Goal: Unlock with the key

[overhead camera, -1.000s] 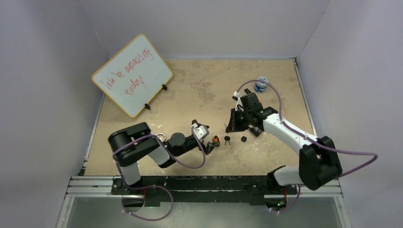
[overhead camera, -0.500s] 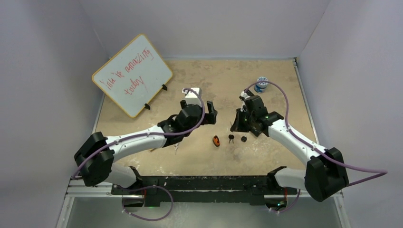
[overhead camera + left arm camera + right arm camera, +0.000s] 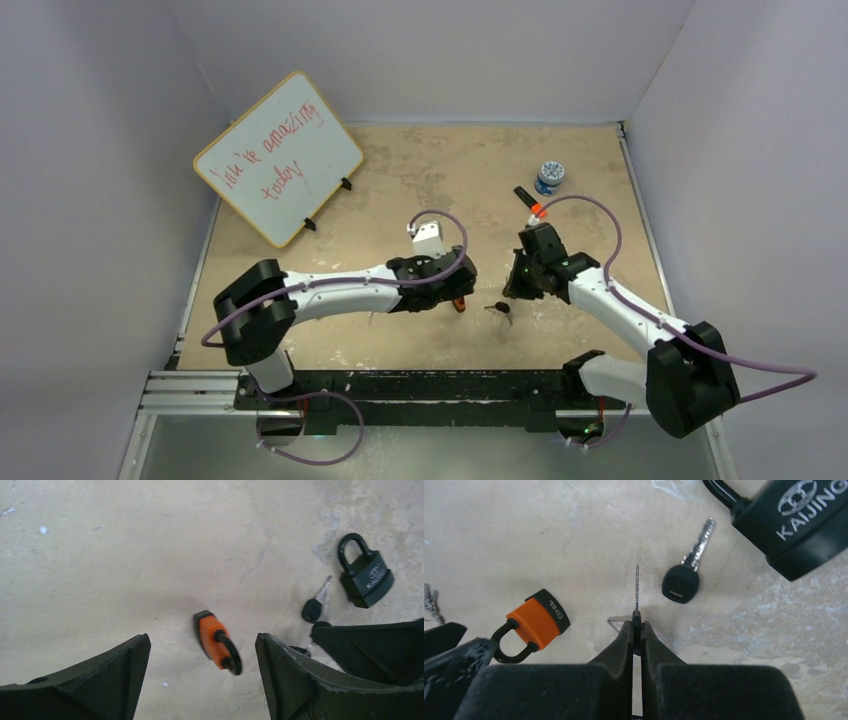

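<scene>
Right tool is pinching a thin silver key, blade edge-on.
Left tool is gaping wide; a small orange, black-shackled padlock is lying between its fingers on the beige counter.

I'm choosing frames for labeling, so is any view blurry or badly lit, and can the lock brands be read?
Right wrist: sharp, KAIJING on the black padlock and OPEL on the orange padlock legible, held key edge-on, thin. Left wrist: softer, black padlock's logo barely readable. Top external: evenly lit, locks unreadably small.
</scene>
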Controlling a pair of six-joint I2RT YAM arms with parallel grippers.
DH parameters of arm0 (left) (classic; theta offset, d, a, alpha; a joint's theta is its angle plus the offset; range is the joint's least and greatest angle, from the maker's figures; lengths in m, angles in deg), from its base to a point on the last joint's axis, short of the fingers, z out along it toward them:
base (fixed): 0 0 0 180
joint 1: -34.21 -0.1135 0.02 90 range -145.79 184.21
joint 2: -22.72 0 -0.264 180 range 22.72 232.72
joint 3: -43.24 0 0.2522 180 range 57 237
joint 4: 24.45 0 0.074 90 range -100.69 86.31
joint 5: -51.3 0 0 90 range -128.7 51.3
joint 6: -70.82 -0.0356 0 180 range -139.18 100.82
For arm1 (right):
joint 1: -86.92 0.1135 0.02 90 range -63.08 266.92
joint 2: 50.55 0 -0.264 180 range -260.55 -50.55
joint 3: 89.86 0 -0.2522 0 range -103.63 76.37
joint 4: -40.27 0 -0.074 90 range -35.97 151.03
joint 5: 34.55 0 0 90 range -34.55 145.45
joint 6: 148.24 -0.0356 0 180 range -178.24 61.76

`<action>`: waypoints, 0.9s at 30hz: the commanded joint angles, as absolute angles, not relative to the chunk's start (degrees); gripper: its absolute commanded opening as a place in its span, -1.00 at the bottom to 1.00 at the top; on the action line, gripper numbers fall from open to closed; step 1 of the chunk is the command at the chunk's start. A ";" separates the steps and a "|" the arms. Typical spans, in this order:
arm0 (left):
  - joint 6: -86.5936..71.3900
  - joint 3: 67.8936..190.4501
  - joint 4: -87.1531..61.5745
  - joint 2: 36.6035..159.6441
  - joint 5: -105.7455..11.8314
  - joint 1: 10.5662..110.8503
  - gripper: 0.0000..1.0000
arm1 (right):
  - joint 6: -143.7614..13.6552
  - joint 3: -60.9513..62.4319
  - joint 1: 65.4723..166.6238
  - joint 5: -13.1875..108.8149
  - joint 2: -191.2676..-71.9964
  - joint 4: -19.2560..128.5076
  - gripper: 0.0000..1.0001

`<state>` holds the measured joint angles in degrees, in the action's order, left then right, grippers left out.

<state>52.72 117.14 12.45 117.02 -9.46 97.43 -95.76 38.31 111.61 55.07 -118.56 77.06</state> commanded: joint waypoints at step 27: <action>61.61 133.64 20.61 136.89 1.57 106.63 -0.36 | -94.96 41.21 111.37 55.79 -104.63 82.24 -1.00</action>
